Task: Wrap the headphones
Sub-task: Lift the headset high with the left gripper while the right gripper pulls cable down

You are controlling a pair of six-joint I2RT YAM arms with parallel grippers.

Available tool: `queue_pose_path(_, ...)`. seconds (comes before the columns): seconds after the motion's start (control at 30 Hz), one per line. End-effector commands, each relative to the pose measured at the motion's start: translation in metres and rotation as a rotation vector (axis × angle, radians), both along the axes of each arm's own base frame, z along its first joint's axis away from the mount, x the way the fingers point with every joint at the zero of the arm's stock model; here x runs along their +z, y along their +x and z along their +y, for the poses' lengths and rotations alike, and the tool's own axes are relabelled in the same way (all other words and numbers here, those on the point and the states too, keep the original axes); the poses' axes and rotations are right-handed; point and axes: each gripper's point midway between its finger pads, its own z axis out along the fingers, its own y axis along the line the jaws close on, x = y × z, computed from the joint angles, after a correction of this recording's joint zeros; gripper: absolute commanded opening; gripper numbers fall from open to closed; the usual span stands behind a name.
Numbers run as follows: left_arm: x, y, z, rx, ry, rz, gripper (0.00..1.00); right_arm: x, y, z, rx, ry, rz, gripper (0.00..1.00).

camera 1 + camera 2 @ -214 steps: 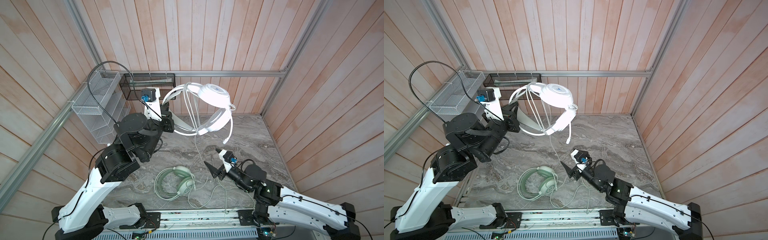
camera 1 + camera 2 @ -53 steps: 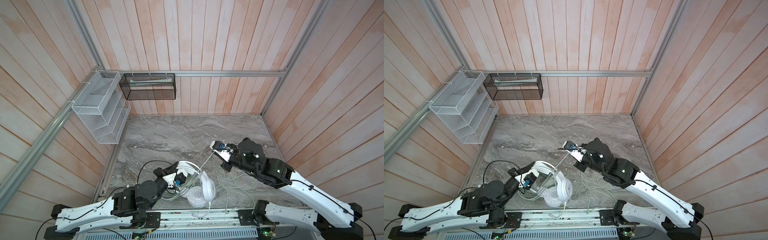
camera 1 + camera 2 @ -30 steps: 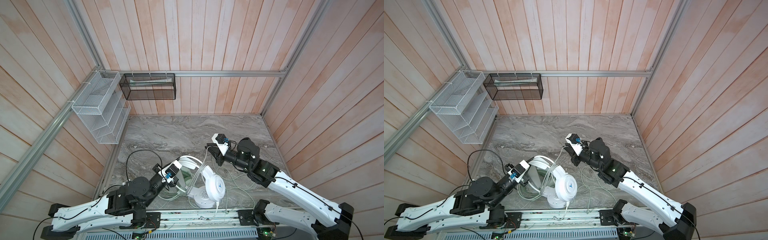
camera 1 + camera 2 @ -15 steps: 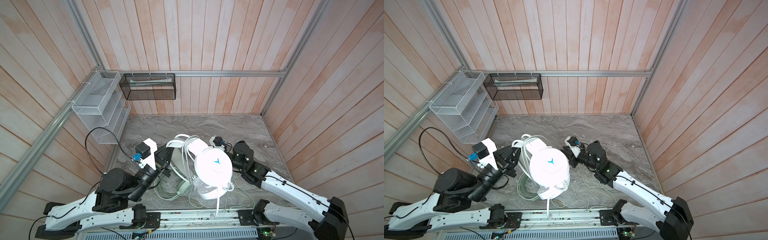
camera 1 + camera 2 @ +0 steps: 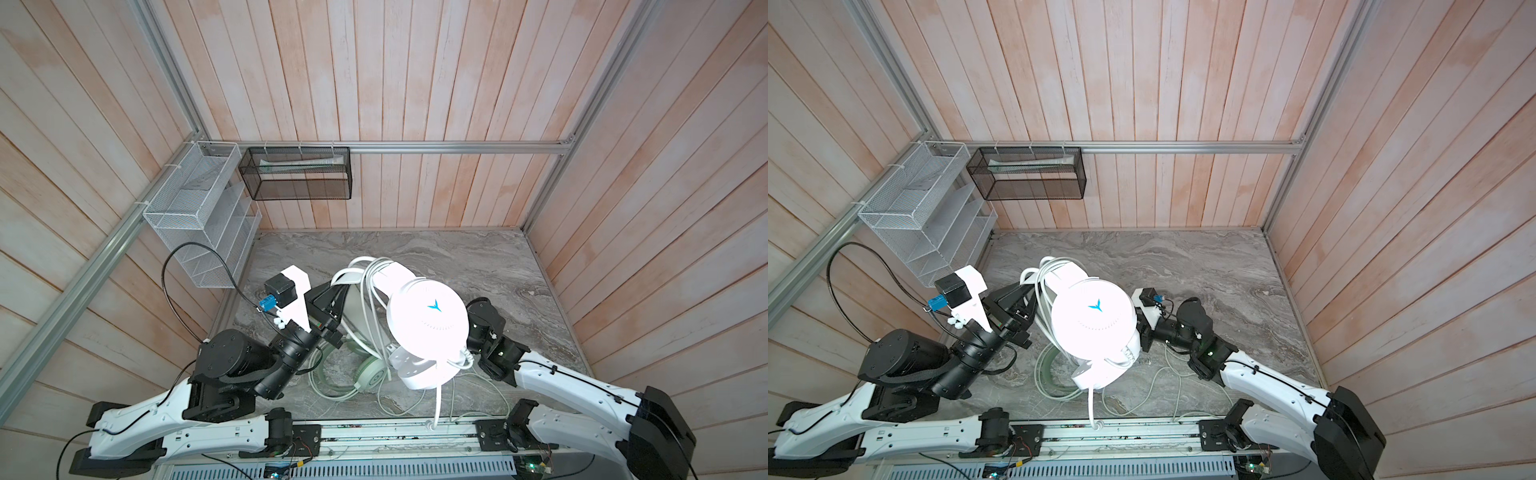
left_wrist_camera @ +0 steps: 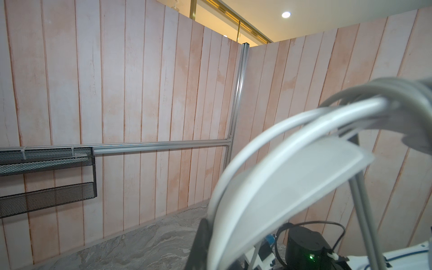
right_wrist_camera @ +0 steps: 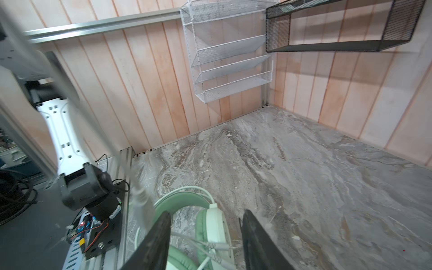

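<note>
Two headsets are in view, and the one being wrapped is the white headset [image 5: 428,320], raised above the table [image 5: 478,257].

Method, as I judge it:
- **Left of the white headset:** a firm clamp holds the headband [image 5: 397,272] steady.
- **At the headband:** the cable [image 5: 371,291] already lies over it in several turns, and each new turn should sit beside these under light tension.
- **Right of the white headset:** I take the slack [image 5: 1177,386] near the last turn. I cannot tell which strands on the table belong to which headset, so I would lift slowly. That keeps the mint headset [image 7: 212,224], directly beneath the white headset, from being dragged.

Jaws:
- **Left gripper [image 5: 332,297]:** on the left of the white headset, pressed together and pinching its headband.
- **Right gripper [image 7: 207,212]:** on the right, largely hidden behind the earcup in both top views. The wrist view shows its jaws spread and holding nothing.
</note>
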Motion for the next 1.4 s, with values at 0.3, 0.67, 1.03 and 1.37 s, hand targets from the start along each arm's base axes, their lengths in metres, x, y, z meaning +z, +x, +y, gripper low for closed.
queue_pose_path(0.3, 0.033, 0.0, 0.006, 0.007, -0.111, -0.013, 0.0, 0.032, -0.043, -0.014, 0.067, 0.214, 0.007, 0.68)
queue_pose_path(0.67, 0.036, 0.002, 0.002, 0.01, -0.12, -0.006, 0.0, -0.012, -0.005, 0.02, -0.085, 0.136, 0.052, 0.69)
queue_pose_path(1.03, 0.038, 0.005, -0.005, 0.036, -0.114, -0.026, 0.0, -0.03, 0.01, 0.055, -0.045, 0.1, 0.053, 0.29)
queue_pose_path(1.37, 0.025, 0.087, 0.037, 0.404, -0.118, 0.132, 0.0, -0.088, -0.005, 0.033, -0.17, -0.033, 0.102, 0.0)
